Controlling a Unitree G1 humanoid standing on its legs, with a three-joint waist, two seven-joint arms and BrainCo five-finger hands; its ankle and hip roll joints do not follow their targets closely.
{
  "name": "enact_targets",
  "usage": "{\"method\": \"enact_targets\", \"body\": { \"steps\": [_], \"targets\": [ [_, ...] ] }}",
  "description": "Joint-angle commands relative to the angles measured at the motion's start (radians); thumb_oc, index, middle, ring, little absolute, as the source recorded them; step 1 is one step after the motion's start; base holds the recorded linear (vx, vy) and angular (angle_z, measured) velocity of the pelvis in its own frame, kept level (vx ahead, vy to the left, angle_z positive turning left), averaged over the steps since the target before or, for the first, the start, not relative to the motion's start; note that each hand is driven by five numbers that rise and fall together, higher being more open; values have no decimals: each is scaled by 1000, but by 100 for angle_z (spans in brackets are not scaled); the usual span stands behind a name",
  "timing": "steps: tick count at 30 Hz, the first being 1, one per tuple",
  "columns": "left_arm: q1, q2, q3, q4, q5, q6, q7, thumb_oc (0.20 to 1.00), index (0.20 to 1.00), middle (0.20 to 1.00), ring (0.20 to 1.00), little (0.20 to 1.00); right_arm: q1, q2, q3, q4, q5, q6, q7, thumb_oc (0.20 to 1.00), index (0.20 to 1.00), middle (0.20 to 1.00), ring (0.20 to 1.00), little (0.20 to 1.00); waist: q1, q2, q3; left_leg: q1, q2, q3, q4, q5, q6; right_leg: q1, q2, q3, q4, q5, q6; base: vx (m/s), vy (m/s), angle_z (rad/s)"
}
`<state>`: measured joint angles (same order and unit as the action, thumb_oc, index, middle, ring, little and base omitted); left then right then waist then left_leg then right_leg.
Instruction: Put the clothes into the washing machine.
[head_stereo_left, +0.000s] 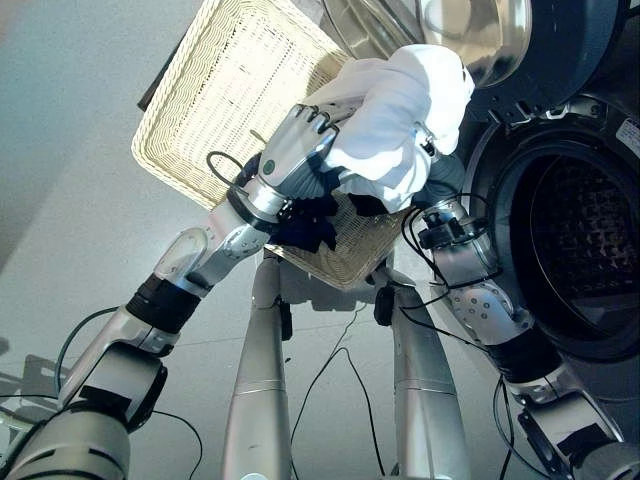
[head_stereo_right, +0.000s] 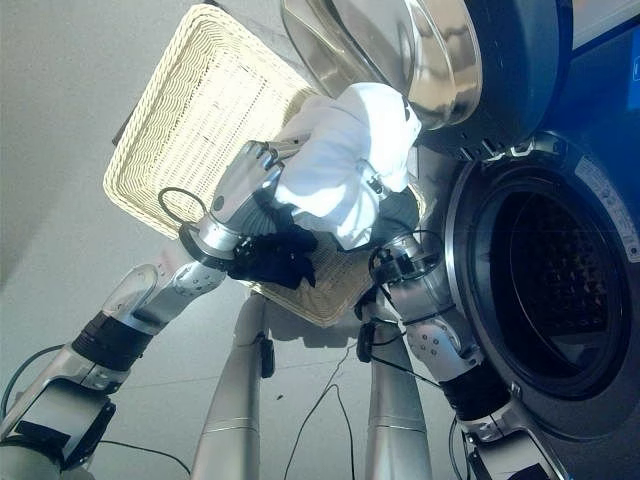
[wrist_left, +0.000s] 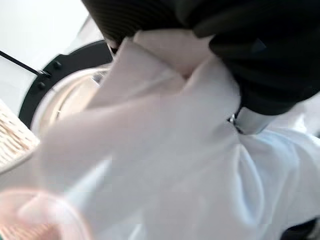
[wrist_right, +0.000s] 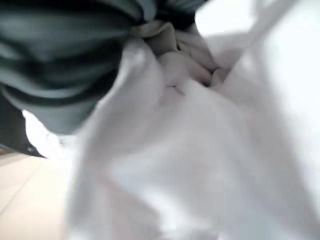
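A bundle of clothes hangs in the air between both hands, over the wicker basket (head_stereo_left: 215, 95). It is white cloth (head_stereo_left: 400, 110), and a dark piece (head_stereo_left: 312, 226) lies in the basket below my left wrist. My left hand (head_stereo_left: 292, 148) grips the bundle's left side, fingers curled into the white cloth (wrist_left: 175, 150). My right hand (head_stereo_left: 428, 142) is under the bundle's right side, largely covered, with a finger hooked over the white cloth (wrist_right: 210, 140). Just right of the bundle gapes the washing machine's drum opening (head_stereo_left: 585, 240).
The machine's round door (head_stereo_left: 480, 35) stands swung open above and behind the bundle, close to it. The basket stands tilted on the pale floor (head_stereo_left: 70, 120) to the left of the machine. The dark rim of the drum opening (head_stereo_right: 455, 250) is next to my right wrist.
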<state>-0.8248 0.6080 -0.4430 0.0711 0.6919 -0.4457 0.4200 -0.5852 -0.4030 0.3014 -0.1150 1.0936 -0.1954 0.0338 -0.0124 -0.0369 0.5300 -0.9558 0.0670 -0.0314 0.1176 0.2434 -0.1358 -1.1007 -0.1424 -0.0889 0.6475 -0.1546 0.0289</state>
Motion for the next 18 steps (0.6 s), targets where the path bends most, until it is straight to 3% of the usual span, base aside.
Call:
{"method": "enact_targets", "body": {
  "steps": [1, 7, 8, 9, 10, 14, 18],
  "targets": [
    [-92, -70, -96, -105, 12, -40, -22, 200, 200, 200, 200, 200, -76, 32, 80, -118, -3, -15, 53, 200, 200, 200, 200, 200, -37, 21, -10, -3, -63, 59, 119, -120, 19, 88, 46, -46, -394, 339, 135, 0, 0, 0],
    [-86, -59, -94, -83, -10, 29, -23, 200, 200, 200, 200, 200, -69, 31, 72, -103, 35, -40, 70, 200, 200, 200, 200, 200, -36, 22, -10, -4, -62, 58, 118, -120, 18, 88, 45, -46, -396, 339, 135, 0, 0, 0],
    [-83, -55, -94, -79, -16, 50, -15, 256, 256, 256, 256, 256, -67, 33, 70, -103, 44, -41, 74, 200, 200, 200, 200, 200, -36, 23, -10, -4, -61, 58, 118, -120, 18, 88, 44, -46, -396, 340, 135, 0, 0, 0],
    [-82, -54, -94, -77, -28, 66, -11, 256, 256, 256, 256, 256, -66, 33, 69, -104, 47, -41, 76, 200, 200, 200, 200, 200, -35, 23, -10, -4, -62, 58, 118, -119, 18, 88, 44, -46, -396, 340, 135, 0, 0, 0],
    [-70, -53, -90, -73, -49, 102, 2, 1000, 1000, 1000, 1000, 1000, -61, 36, 69, -105, 51, -47, 79, 200, 200, 200, 200, 200, -34, 24, -10, -3, -62, 58, 117, -119, 18, 89, 44, -46, -397, 340, 135, 0, 0, 0],
    [-37, -62, -71, -54, -176, 117, 87, 1000, 1000, 1000, 1000, 1000, -52, 47, 62, -103, 69, -53, 85, 200, 200, 200, 200, 200, -29, 25, -10, -1, -63, 54, 115, -118, 20, 92, 44, -46, -400, 341, 135, 0, 0, 0],
    [9, -107, -26, -33, -279, 53, 221, 1000, 1000, 1000, 1000, 1000, -47, 81, 55, -90, 63, -60, 91, 200, 200, 200, 200, 200, -21, 25, -10, 1, -64, 48, 107, -116, 21, 96, 40, -52, -404, 342, 135, -1, -8, 0]
  ]
}}
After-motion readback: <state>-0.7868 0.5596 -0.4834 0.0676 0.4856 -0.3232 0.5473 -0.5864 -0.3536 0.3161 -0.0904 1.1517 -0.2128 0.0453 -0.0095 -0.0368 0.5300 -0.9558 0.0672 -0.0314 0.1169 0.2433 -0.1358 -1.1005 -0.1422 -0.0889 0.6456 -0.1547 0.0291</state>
